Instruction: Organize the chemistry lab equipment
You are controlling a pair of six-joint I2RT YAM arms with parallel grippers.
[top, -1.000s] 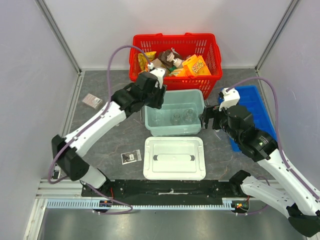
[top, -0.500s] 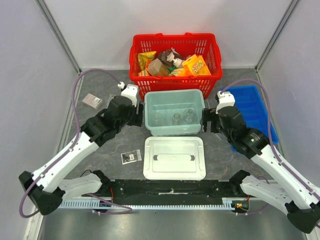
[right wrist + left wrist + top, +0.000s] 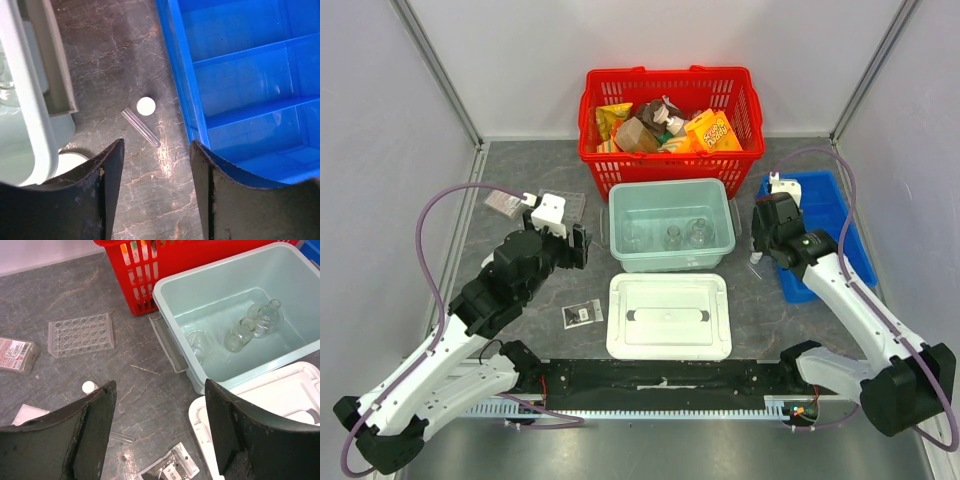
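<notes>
Three clear glass flasks (image 3: 239,335) lie in the pale green bin (image 3: 632,200). A clear multi-well plate (image 3: 80,334) lies flat on the table left of the bin. A small white vial (image 3: 88,386) and a clear tube (image 3: 120,438) lie near it. A flat clear packet with a dark insert (image 3: 582,314) lies left of the white lid (image 3: 668,316). My left gripper (image 3: 159,405) is open and empty over the table left of the bin. My right gripper (image 3: 157,150) is open and empty above another white vial (image 3: 146,105) and clear tube (image 3: 141,127).
A red basket (image 3: 670,158) of snack packs stands behind the bin. A blue compartment tray (image 3: 820,200) lies at the right, beside my right gripper. A small pink and white box (image 3: 503,202) lies at the far left.
My left arm has drawn back from the basket and bin to the table at the left. My right gripper has moved right, away from the bin's side, toward the blue tray.
</notes>
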